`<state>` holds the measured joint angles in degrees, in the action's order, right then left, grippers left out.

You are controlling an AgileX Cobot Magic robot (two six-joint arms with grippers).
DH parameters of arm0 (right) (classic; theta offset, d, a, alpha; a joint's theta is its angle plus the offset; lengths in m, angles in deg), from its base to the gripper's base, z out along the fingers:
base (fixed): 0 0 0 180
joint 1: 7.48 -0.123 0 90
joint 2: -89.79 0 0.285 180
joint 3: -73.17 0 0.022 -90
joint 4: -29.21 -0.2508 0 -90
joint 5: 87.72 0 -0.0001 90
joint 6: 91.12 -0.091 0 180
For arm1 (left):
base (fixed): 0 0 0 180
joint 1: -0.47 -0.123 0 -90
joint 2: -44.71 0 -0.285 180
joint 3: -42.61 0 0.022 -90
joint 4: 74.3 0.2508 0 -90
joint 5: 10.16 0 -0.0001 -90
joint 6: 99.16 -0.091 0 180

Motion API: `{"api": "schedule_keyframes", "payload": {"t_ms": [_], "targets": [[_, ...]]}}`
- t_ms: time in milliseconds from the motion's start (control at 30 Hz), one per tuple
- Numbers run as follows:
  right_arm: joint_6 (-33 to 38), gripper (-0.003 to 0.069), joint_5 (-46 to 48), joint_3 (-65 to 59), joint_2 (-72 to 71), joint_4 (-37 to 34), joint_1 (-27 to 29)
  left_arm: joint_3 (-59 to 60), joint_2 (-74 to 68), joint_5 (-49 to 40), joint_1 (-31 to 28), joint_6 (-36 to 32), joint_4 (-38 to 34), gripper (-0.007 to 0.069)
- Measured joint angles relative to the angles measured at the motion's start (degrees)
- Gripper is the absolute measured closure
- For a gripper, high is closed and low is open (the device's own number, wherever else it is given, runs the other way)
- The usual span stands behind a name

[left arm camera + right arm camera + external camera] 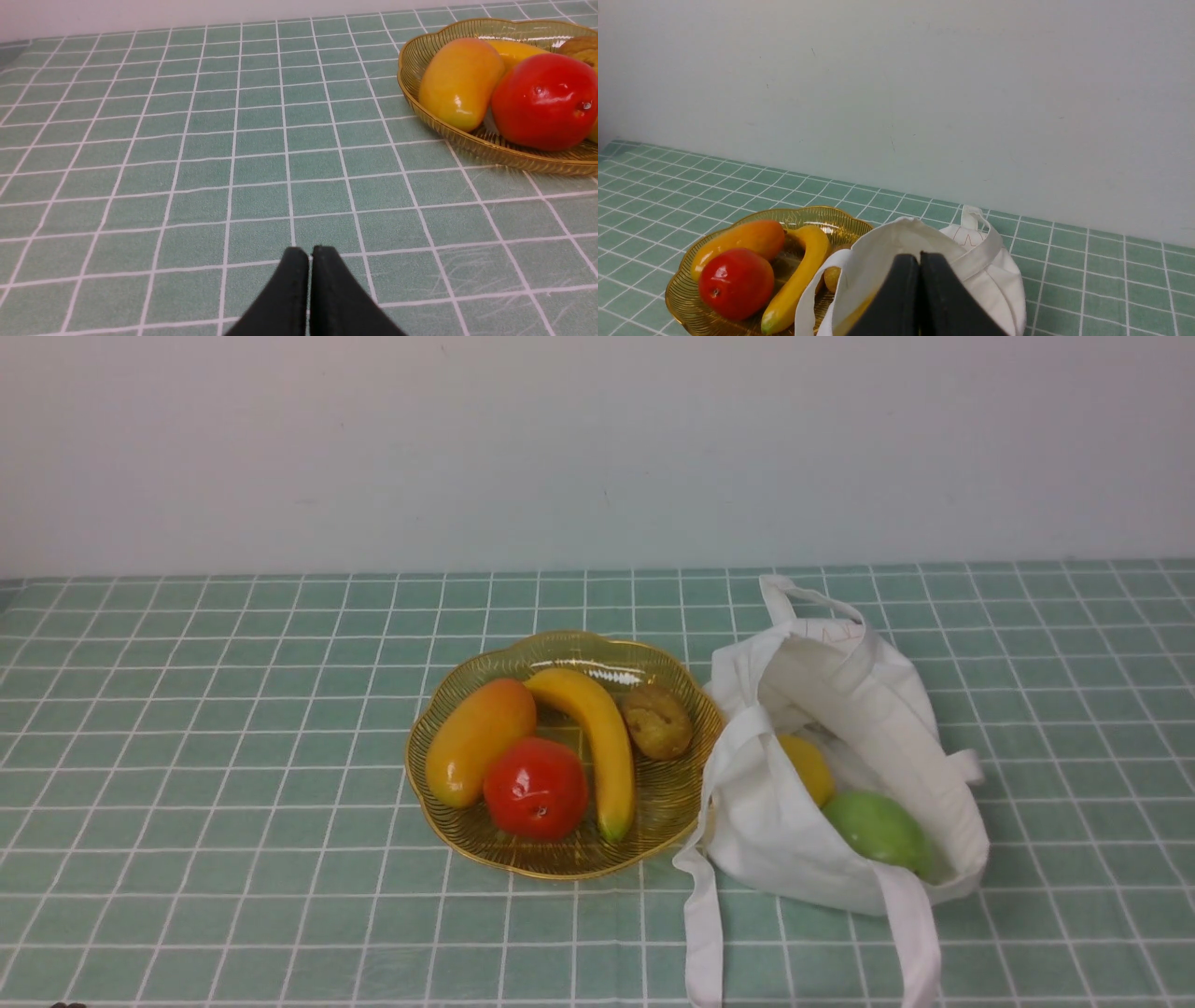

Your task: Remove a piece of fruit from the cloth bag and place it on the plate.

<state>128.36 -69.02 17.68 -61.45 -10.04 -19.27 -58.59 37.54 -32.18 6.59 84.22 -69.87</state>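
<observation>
The glossy red-orange fruit (535,790) lies in the golden wire plate (467,840), at its front. It also shows in the left wrist view (544,100) and the right wrist view (736,283). The white cloth bag (766,831) lies open just right of the plate, with a yellow fruit (808,767) and a green fruit (878,829) inside. My left gripper (310,252) is shut and empty over bare cloth, well clear of the plate (411,60). My right gripper (919,257) is shut and empty, in front of the bag (896,242). Neither gripper shows in the front view.
The plate also holds an orange-yellow mango (479,739), a banana (595,730) and a brown kiwi-like fruit (657,721). A green checked tablecloth (233,709) covers the table. A pale wall (597,448) stands behind. The bag's straps (702,933) trail toward the front edge.
</observation>
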Motion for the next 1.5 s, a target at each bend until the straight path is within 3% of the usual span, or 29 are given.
{"api": "schedule_keyframes", "payload": {"t_ms": [500, 600, 633, 667, 700, 900, 1133, 1500], "targets": [[-1.6, 0.0673, -1.2, -1.2, -0.1, 0.6, 0.0, 0.0, 0.0, 0.0, 0.0, 0.0, 0.0, 0.0632], [-12.8, 0.0673, -3.4, -5.3, -2.3, 10.8, 0.2, 0.0, 0.0, 0.0, 0.0, 0.0, 0.0, 0.0632], [-12.8, 0.0673, -3.4, -5.3, -2.3, 10.8, 0.2, 0.0, 0.0, 0.0, 0.0, 0.0, 0.0, 0.0632], [-22.5, 0.0673, -4.6, -8.3, -4.4, 20.2, 0.5, 0.0, 0.0, 0.0, 0.0, 0.0, 0.0, 0.0632], [-27.6, 0.0673, -4.7, -9.8, -5.3, 25.1, 0.6, 0.0, 0.0, 0.0, 0.0, 0.0, 0.0, 0.0632], [-47.4, 0.0673, -4.7, -17.2, -11.7, 42.2, 2.5, 0.0, 0.0, 0.0, 0.0, 0.0, 0.0, 0.0632], [-46.8, 0.0673, -2.4, -23.1, -20.6, 40.5, 6.2, 0.0, 0.0, 0.0, 0.0, 0.0, 0.0, 0.0632], [-41.8, 0.0673, 1.6, -23.3, -21.4, 40.0, 6.9, 0.0, 0.0, 0.0, 0.0, 0.0, 0.0, 0.0632]]}}
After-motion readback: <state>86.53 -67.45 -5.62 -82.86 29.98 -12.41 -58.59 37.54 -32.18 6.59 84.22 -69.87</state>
